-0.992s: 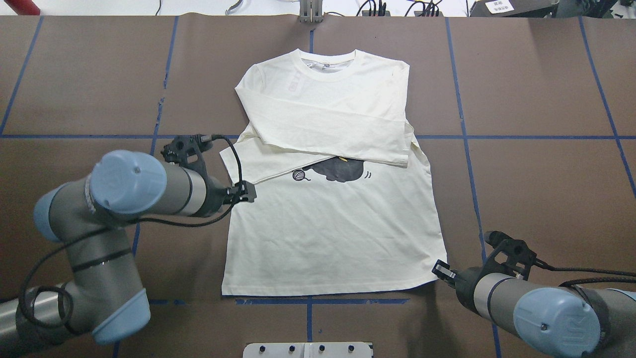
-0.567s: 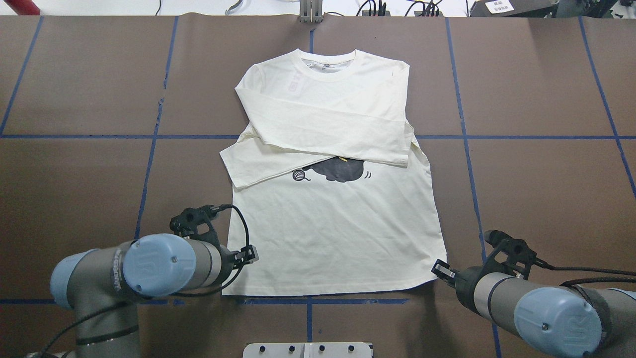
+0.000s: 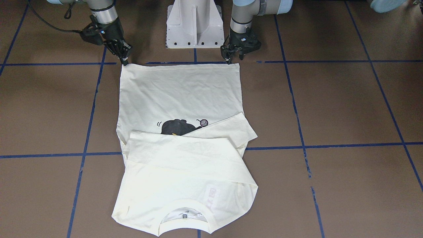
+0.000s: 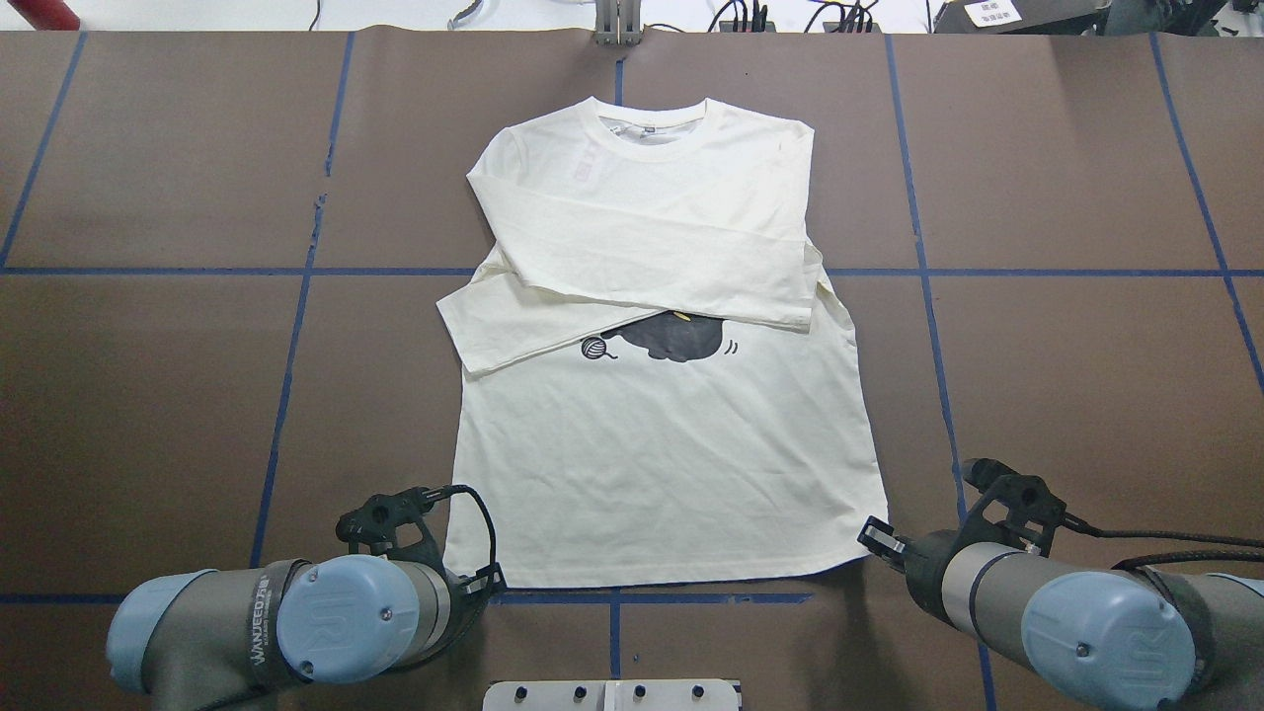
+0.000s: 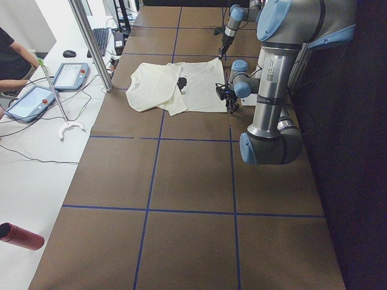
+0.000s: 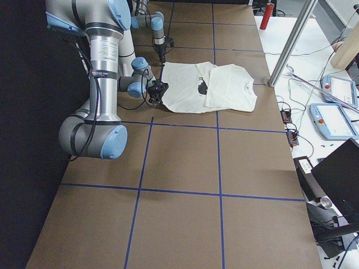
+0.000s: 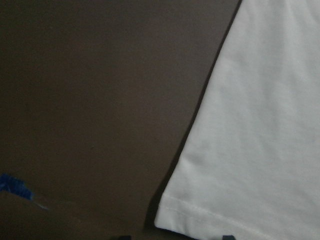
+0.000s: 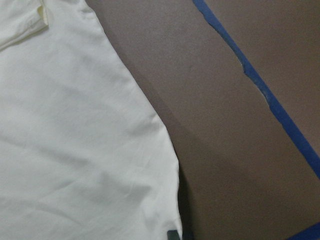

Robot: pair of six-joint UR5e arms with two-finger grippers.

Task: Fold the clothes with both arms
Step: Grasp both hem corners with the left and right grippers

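Noted: left claw (image 3: 233, 59) spread, empty, straddling one robot-side hem corner of the shirt (image 3: 178, 96); right claw (image 3: 125, 59) at the other corner, closed on it; shirt flat on table (image 3: 330, 105), sleeves crossed, so pinch both corners equally deep, lift together.

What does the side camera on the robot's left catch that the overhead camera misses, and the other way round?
Only the side view: two tablets and a keyboard. Only the overhead: the yarn-ball print and the collar label. Both: the cream T-shirt, sleeves folded across it, with the left arm and right arm at its hem.
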